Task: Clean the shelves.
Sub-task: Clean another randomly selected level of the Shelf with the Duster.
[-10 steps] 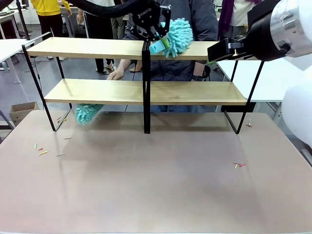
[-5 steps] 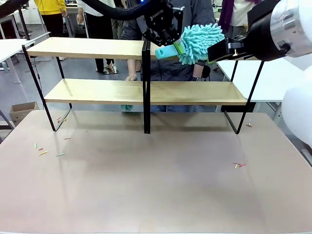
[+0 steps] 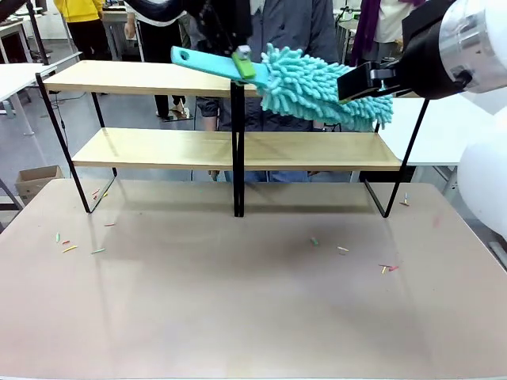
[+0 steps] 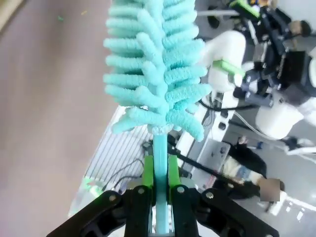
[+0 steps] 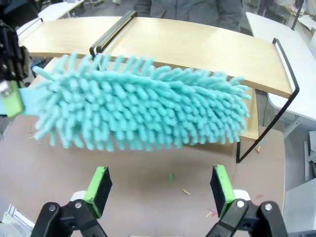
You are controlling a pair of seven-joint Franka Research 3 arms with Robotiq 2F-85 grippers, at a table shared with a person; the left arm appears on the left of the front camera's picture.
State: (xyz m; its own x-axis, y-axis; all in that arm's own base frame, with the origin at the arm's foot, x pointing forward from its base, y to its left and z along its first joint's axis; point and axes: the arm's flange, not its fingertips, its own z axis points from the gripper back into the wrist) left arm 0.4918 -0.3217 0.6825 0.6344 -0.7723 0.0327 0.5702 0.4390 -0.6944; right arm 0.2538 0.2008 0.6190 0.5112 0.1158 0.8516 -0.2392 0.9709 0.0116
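The shelves [image 3: 135, 77] stand at the table's far side, two light-wood boards in a black frame with a centre post [image 3: 238, 158]. My left gripper [image 3: 242, 65] is shut on the handle of a fluffy teal duster [image 3: 325, 91]. The duster's head lies across the right half, level with the top board's front edge. In the left wrist view the green pads [image 4: 148, 173] clamp the handle and the duster head [image 4: 158, 74] points away. My right gripper [image 5: 160, 192] is open just below the duster [image 5: 143, 111], facing the shelves [image 5: 197, 44]. In the front view the right gripper [image 3: 350, 83] overlaps the head.
A person [image 3: 293, 32] stands behind the shelves. Small coloured bits lie on the brown table at the left [image 3: 71, 247], middle [image 3: 329, 245] and right [image 3: 388, 269]. A cardboard box [image 3: 36, 180] sits on the floor at the left, a white table [image 3: 451, 127] at the right.
The left gripper turned the duster so its head now stretches right along the top board. New bits landed mid-table. The person's hand and second duster by the lower board are gone.
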